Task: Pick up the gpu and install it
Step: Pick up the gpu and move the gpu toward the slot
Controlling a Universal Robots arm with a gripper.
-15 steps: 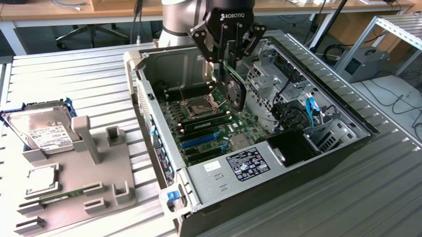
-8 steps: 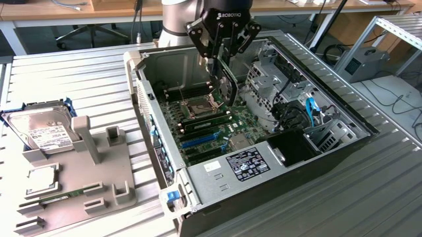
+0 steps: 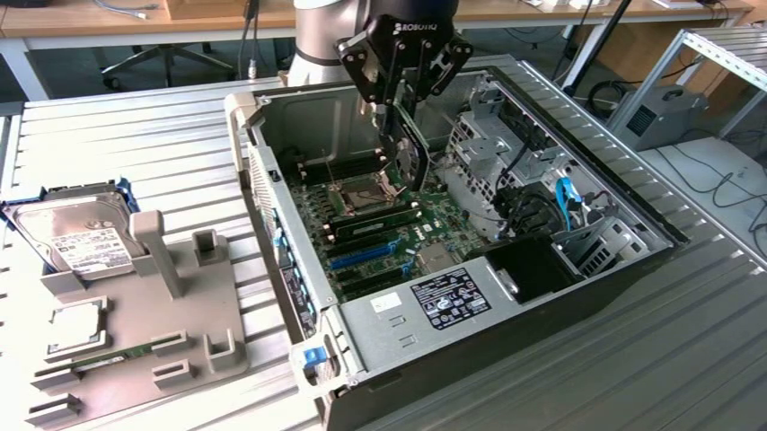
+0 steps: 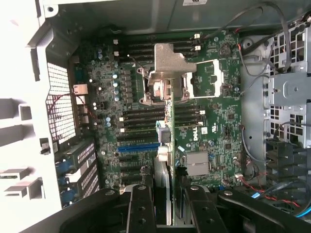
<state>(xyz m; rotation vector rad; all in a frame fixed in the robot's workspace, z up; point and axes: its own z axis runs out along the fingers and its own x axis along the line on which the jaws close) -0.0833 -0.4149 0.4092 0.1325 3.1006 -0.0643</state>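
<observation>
Our pincer (image 3: 401,126) grips the gpu (image 3: 410,166) on edge; we judge its lower edge must sit square over the blue slot (image 4: 138,147) below.

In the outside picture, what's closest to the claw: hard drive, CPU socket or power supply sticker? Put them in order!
1. CPU socket, below the claw.
2. Power supply sticker, near end of the case.
3. Hard drive, outside the case, exterior view's left.
</observation>
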